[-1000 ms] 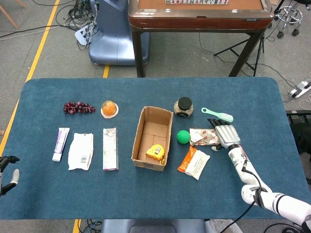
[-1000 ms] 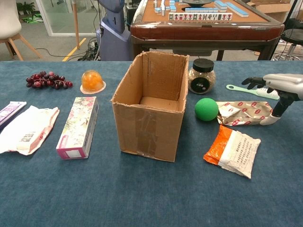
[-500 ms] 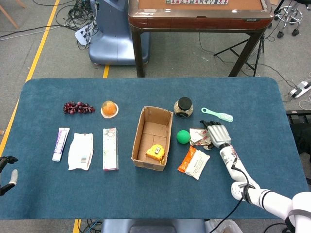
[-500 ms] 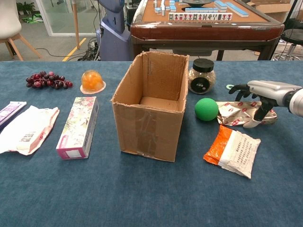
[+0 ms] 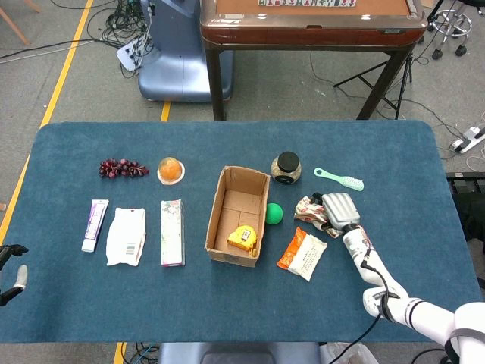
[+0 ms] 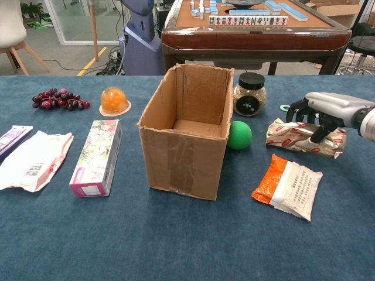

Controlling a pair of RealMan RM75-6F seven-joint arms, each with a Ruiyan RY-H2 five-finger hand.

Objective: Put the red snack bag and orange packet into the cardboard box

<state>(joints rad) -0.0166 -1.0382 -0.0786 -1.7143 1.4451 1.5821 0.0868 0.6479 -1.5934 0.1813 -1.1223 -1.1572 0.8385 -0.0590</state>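
Observation:
The red snack bag (image 6: 291, 135) lies crumpled on the blue table, right of the cardboard box (image 6: 187, 137). My right hand (image 6: 326, 109) has its fingers curled over the bag's right end and grips it; in the head view the right hand (image 5: 339, 210) covers part of the bag (image 5: 309, 209). In front of the bag, the orange packet (image 6: 287, 186) lies flat and untouched; the head view shows the orange packet (image 5: 301, 253) right of the open-topped box (image 5: 218, 214). Only the fingers of my left hand (image 5: 10, 274) show at the lower left edge, apart and holding nothing.
A green ball (image 6: 239, 135) rests against the box's right side. A dark-lidded jar (image 6: 250, 93) and a mint comb (image 5: 340, 180) lie behind the bag. A yellow item (image 5: 242, 238) sits inside the box. Grapes (image 5: 122, 167), a jelly cup (image 5: 170, 170), a floral carton (image 5: 172, 233), a white pouch (image 5: 126, 236) and a tube (image 5: 95, 224) lie to the left.
My right hand moved left onto the red snack bag and curled its fingers around it, bunching the bag. The green ball rolled left against the box. The orange packet stayed put.

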